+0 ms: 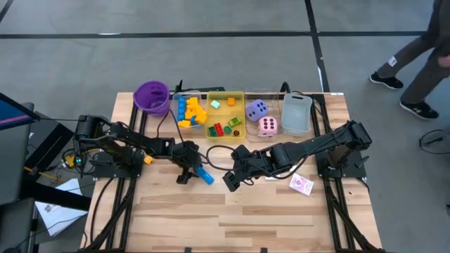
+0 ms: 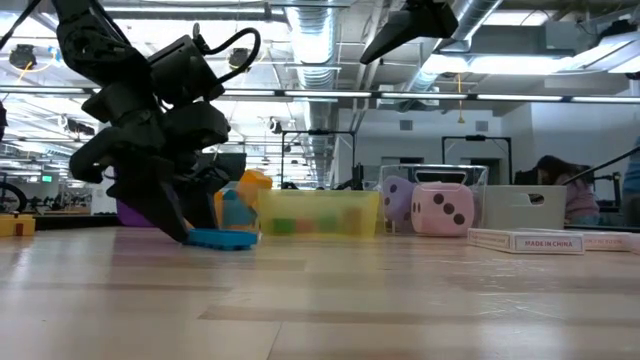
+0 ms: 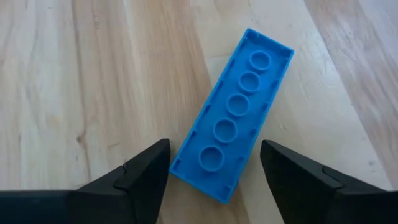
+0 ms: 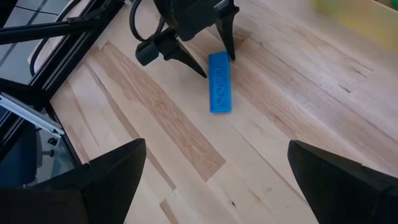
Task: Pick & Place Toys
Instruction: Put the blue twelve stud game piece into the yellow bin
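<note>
At table centre, left gripper [image 3: 211,180] down over blue block [image 3: 234,113], fingers spread either side, not touching, right gripper [image 1: 230,181] nearby, fingers apart, empty.

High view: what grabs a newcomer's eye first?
The left gripper, down at the table's middle with its fingers open either side of one end of a long blue block lying flat on the wood. Behind it, along the far edge, a purple cup, a yellow tray of mixed blocks, and a purple die beside a pink die. The right gripper waits open nearby.
</note>
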### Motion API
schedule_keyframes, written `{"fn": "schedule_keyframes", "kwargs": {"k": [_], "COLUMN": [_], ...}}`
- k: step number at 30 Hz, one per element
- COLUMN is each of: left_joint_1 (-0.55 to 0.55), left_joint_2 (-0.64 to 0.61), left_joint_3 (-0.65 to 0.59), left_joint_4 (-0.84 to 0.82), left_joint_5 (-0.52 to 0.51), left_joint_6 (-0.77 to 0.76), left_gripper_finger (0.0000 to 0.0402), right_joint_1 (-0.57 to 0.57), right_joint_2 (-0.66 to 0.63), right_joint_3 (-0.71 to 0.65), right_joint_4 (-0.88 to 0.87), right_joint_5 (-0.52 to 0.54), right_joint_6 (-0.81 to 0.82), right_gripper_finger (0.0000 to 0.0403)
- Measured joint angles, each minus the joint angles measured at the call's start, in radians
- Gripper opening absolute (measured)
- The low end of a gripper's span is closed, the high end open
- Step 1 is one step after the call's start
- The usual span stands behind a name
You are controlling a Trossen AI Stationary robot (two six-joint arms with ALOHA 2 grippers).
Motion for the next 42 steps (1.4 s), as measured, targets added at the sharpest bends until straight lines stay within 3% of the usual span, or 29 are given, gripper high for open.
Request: {"fn": "schedule_keyframes", "kwargs": {"k": [9, 18, 24, 27, 33, 42], "left_joint_1": [0.0, -0.001, -0.002, -0.002, -0.002, -0.001], "left_joint_2": [0.001, -0.028, -0.164, -0.25, -0.419, -0.609], "left_joint_3": [0.0, -0.004, -0.005, -0.005, -0.003, -0.003], "left_joint_4": [0.001, -0.006, 0.005, 0.0, -0.002, -0.005], "left_joint_5": [-0.007, 0.003, 0.007, 0.001, 0.005, 0.175], "left_joint_6": [0.004, -0.08, -0.111, -0.176, -0.369, -0.641], "left_gripper_finger": [0.0217, 0.0148, 0.0129, 0.0143, 0.015, 0.0143], "right_joint_1": [0.0, -0.009, -0.02, -0.027, -0.019, -0.027], "right_joint_2": [0.0, 0.0, 0.0, 0.0, 0.0, 0.0], "right_joint_3": [0.0, 0.0, 0.0, 0.0, 0.0, 0.012], "right_joint_4": [0.0, -0.004, 0.007, 0.025, 0.206, 0.322], "right_joint_5": [0.0, 0.001, 0.051, 0.067, 0.197, 0.207], "right_joint_6": [-0.013, -0.04, -0.145, -0.204, -0.407, -0.738], "right_gripper_finger": [0.0384, 0.0384, 0.0384, 0.0384, 0.0384, 0.0384]}}
